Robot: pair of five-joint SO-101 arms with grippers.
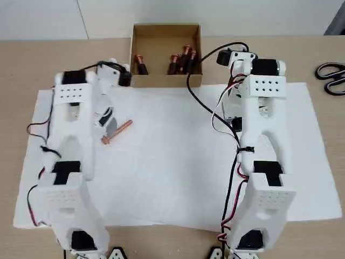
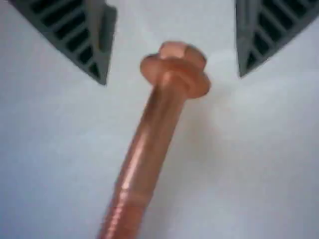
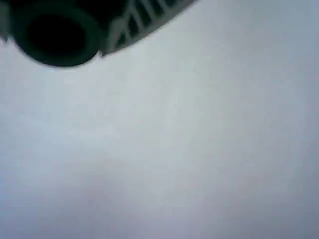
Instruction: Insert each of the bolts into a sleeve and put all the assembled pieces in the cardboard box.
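A copper bolt [image 1: 117, 131] lies at an angle on the white sheet [image 1: 172, 162] by the left arm. My left gripper [image 2: 172, 75] is open low over it, one grey finger on each side of the bolt's flanged head [image 2: 174, 67], not touching. In the high view the left gripper [image 1: 108, 121] sits just above the bolt. My right gripper [image 1: 233, 116] hangs under the right arm over the sheet, and a black sleeve [image 3: 55, 35] shows end-on against its ribbed finger [image 3: 144, 17], off the table.
The cardboard box [image 1: 132, 54] stands at the far edge of the sheet between the arms, with several copper-and-black pieces [image 1: 180, 59] inside. Scissors [image 1: 330, 75] lie at the far right. Black and red cables [image 1: 215, 102] run along the right arm.
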